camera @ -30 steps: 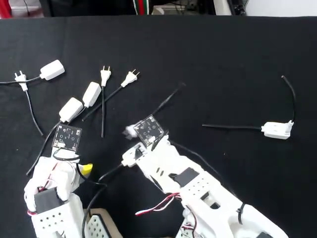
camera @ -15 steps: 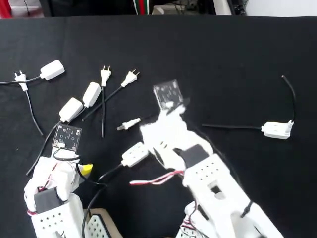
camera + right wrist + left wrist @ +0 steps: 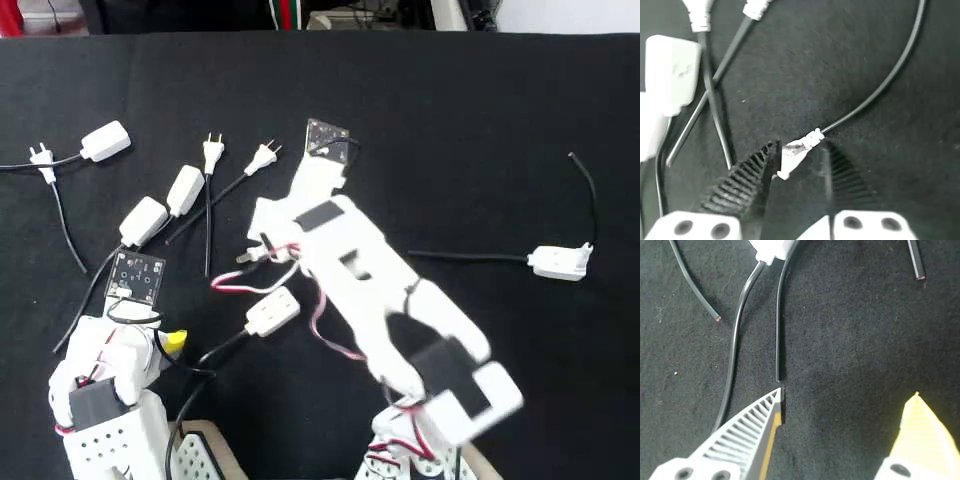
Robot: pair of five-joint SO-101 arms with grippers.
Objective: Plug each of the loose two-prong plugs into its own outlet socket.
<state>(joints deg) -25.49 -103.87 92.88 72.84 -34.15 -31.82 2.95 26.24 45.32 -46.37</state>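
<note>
A loose white two-prong plug (image 3: 795,152) lies on the black cloth between the fingers of my right gripper (image 3: 801,146), which is open, with the fingertips still above the plug. In the high view this plug (image 3: 252,256) peeks out beside the right arm (image 3: 340,250), just above a white outlet socket (image 3: 272,312). Two more loose plugs (image 3: 212,150) (image 3: 262,157) lie at the upper left. Next to them are the sockets (image 3: 185,188) (image 3: 143,220). My left gripper (image 3: 845,400) is open over bare cloth near a cut cable end (image 3: 778,379).
A third socket (image 3: 105,140) and a plug (image 3: 42,160) lie at the far left. At the right, a plug and socket (image 3: 558,262) sit joined. Black cables cross the cloth around the left arm (image 3: 105,380). The far edge of the table is bare cloth.
The right arm swung away from the near socket and now stretches toward the far side. The plug it hovered over lies on the cloth. The left arm has not moved.
</note>
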